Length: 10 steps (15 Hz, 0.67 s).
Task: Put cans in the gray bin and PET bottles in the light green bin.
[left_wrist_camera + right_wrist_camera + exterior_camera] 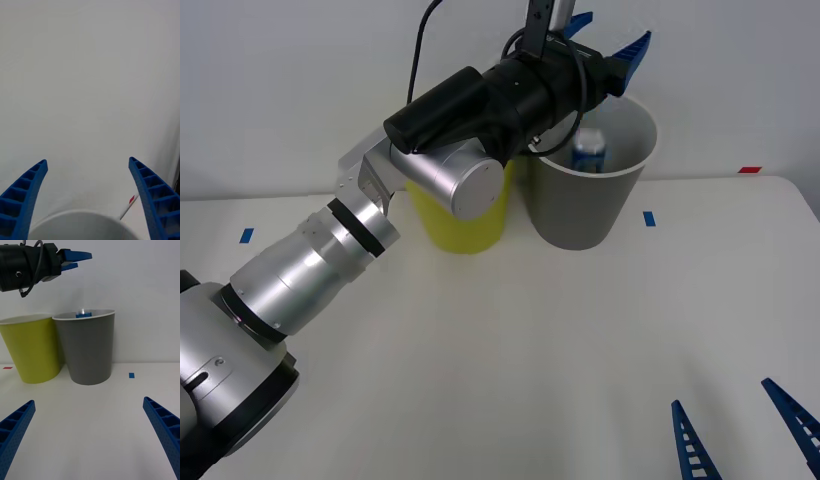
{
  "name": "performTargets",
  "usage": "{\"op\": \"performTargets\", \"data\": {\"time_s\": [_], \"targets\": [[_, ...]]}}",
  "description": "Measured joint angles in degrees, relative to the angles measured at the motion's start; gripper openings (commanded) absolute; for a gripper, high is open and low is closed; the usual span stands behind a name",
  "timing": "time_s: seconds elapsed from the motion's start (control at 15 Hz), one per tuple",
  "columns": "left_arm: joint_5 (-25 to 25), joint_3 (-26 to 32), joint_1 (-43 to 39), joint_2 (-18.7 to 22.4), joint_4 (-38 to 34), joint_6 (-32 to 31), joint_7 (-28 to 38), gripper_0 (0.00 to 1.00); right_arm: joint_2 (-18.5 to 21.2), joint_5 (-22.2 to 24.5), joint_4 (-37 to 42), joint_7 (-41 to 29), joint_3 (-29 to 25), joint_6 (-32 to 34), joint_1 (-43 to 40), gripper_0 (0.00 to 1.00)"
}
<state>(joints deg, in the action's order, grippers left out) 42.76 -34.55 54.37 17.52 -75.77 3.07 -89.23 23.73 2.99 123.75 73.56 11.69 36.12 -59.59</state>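
The left gripper (612, 45) hovers above the gray bin (580, 215), fingers spread wide and holding nothing. The blue can (589, 150) is falling into that bin, seemingly upright with its long axis vertical. The arm should lift straight up so it clears the rim. The light green bin (460, 225) touches the gray bin's side. The right gripper (745, 430) waits near the table, well apart from the gray bin, fingers open.

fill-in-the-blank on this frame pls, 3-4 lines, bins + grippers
1. The blue can is falling into the ____ bin.
2. The left gripper hangs above the gray bin with its fingers ____.
3. The light green bin stands on the table right ____ the gray bin.
4. The right gripper waits low over the table, fingers ____.

Missing words: gray; open; beside; open
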Motion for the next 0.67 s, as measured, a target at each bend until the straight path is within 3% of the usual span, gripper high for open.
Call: {"op": "performTargets", "data": {"time_s": [0.47,0.67], "targets": [[0.54,0.58,-0.15,1.63,-0.95,0.09,1.15,1.0,0.0,0.0,0.0,0.0,0.0,0.0,0.0,1.0],[0.76,2.02,-2.28,4.59,-8.11,5.24,1.57,1.0,0.0,0.0,0.0,0.0,0.0,0.0,0.0,1.0]]}}
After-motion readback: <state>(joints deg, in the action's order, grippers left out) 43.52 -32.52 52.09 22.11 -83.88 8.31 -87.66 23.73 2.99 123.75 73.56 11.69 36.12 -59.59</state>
